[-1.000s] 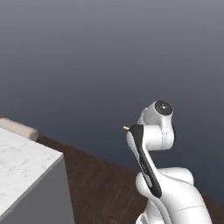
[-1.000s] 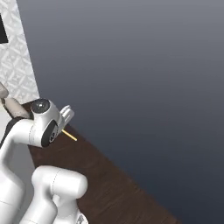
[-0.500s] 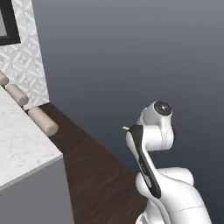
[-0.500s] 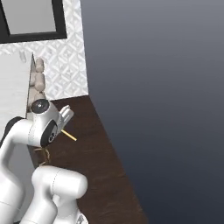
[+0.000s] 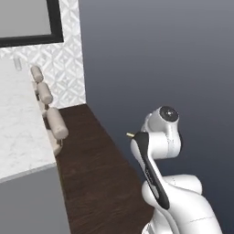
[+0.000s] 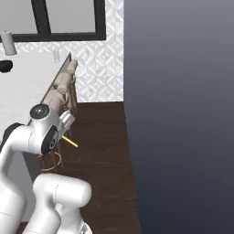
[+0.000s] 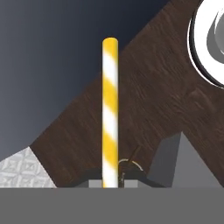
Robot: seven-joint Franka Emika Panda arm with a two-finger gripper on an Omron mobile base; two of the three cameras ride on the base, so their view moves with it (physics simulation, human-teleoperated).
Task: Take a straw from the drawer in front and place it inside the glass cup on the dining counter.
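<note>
My gripper [image 7: 109, 183] is shut on the straw [image 7: 110, 109], a yellow-and-white striped stick that points straight up the hand view over dark wood floor. The straw's tip [image 6: 71, 142] pokes out beside the folded arm, and a short end of the straw [image 5: 130, 135] shows past the arm's elbow. The dining counter [image 5: 18, 123], white marble, lies to the left. The glass cup [image 5: 17, 63] stands small and clear at its far end, near the tiled wall. From the other side, the glass cup [image 6: 55, 55] sits by the dining counter's [image 6: 27, 87] far corner. The drawer is out of view.
Beige padded stools [image 5: 55, 122] line the counter's edge, between it and the arm; these stools [image 6: 64, 82] sit just beyond the hand. A dark bowl [image 6: 4, 66] and a pale roll [image 6: 6, 36] stand on the counter. A dark grey wall [image 6: 183, 114] bounds the right.
The whole picture has swung as the base turned: the counter, stools and tiled wall have come into view. The arm keeps the same folded pose, the straw still in its grip.
</note>
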